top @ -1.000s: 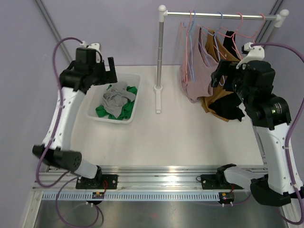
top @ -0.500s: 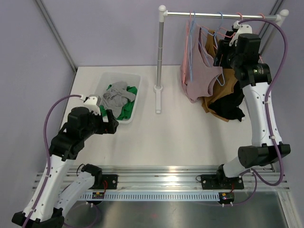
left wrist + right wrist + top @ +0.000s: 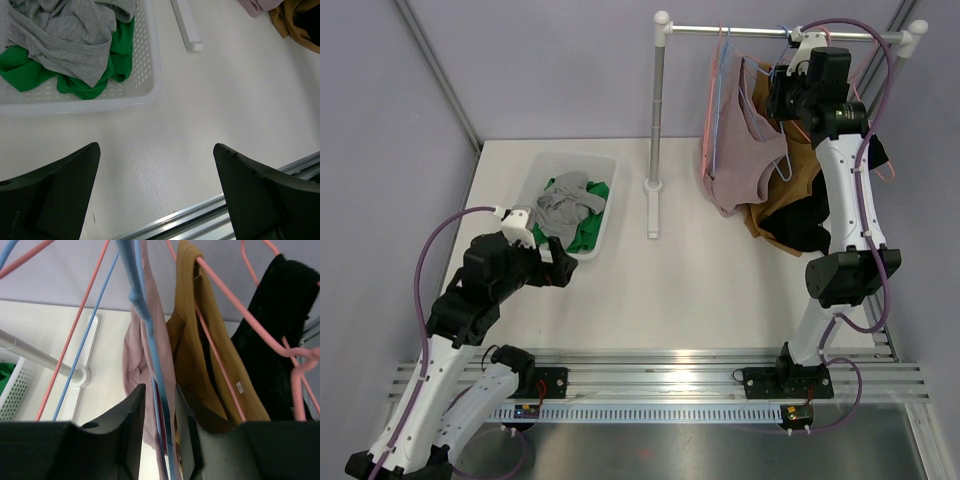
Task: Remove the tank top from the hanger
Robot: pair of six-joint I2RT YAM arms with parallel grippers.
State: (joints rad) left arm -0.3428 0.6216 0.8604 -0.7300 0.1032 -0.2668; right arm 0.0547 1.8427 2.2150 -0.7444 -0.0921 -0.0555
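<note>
two arms, one rack, one basket, three hung garments. the left gripper (image 3: 558, 262) hovers well above the bare table (image 3: 225, 115), just near of the white basket (image 3: 150, 65). its jaws are wide apart with nothing between them. the basket sits at the far left of the table and holds one grey garment (image 3: 65, 35) on top of green cloth (image 3: 120, 55). we cannot tell if the green is one piece or more.

the one rack (image 3: 658, 110) stands at the far middle, and its rail (image 3: 750, 30) runs right. three garments hang on that rail at the far right. the pink tank top (image 3: 745, 150) is leftmost, a mustard top (image 3: 790, 195) is next, and a black top (image 3: 805, 232) is rightmost. the lower ends of all three reach down to the table. the hangers are pink and blue, and they overlap too much for a firm count.

the right arm is stretched up to the rail, with the right gripper (image 3: 160, 395) at the tank top's shoulder. its jaws are narrow, with a slim gap. a blue hanger (image 3: 137, 300) wire and a strip of pink fabric run through that gap, closer to the left finger. we cannot tell if the pads pinch them. the tank top is on the rail and looks draped on the blue hanger. the mustard top is on a pink hanger just right of it.
</note>
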